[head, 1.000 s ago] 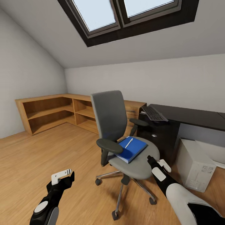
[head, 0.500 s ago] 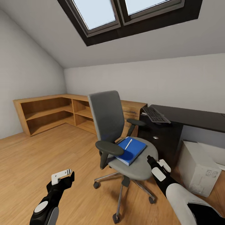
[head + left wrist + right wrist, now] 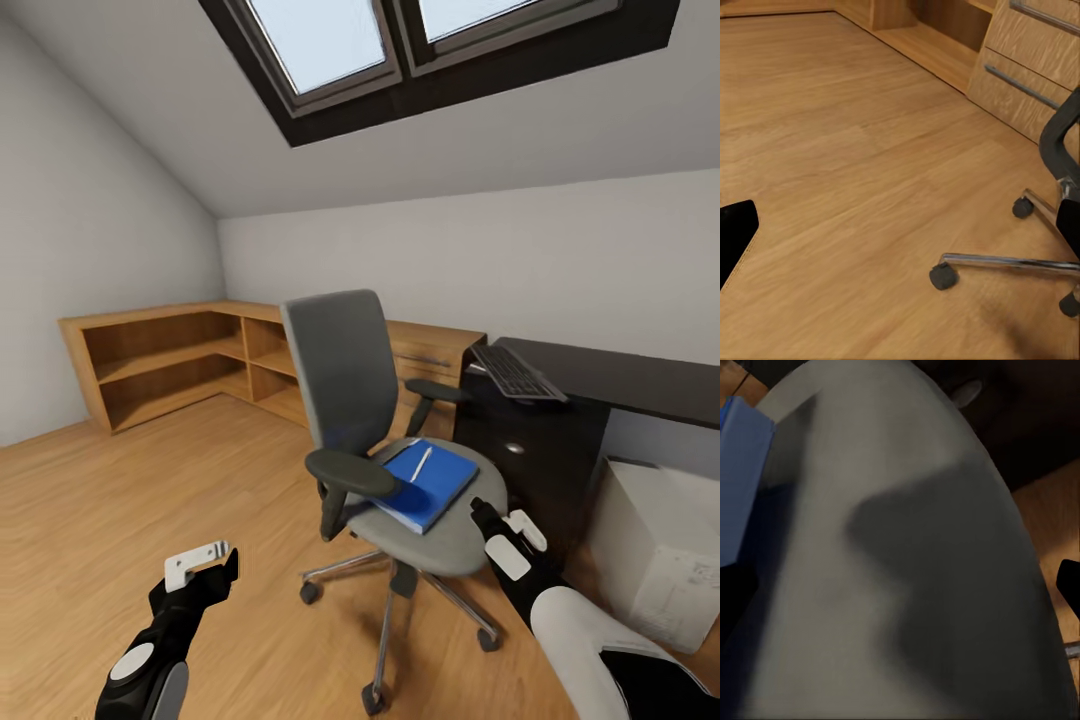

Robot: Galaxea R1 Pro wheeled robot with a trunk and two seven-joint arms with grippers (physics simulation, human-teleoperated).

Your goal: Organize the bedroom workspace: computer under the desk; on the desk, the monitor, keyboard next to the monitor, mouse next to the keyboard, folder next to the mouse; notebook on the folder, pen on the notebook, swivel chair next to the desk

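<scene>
Flat bright-blue rectangular folder [image 3: 428, 484] lying on grey upholstered swivel chair [image 3: 440, 530] seat, thin white stick pen [image 3: 421, 463] loose on top; probably light, stiff, slippery, so pinch at overhanging edge; right gripper [image 3: 500, 525] at seat rim, spread unclear; left gripper [image 3: 200, 567] low, seemingly open, empty.

My right gripper [image 3: 505, 522] hovered at the chair [image 3: 400, 440] seat's 4 o'clock edge; the folder [image 3: 430, 485] with the pen [image 3: 421, 463] lay there, the keyboard [image 3: 517, 372] on the desk [image 3: 620, 375].

Folder [image 3: 430, 485] on swivel chair [image 3: 455, 535]
</scene>
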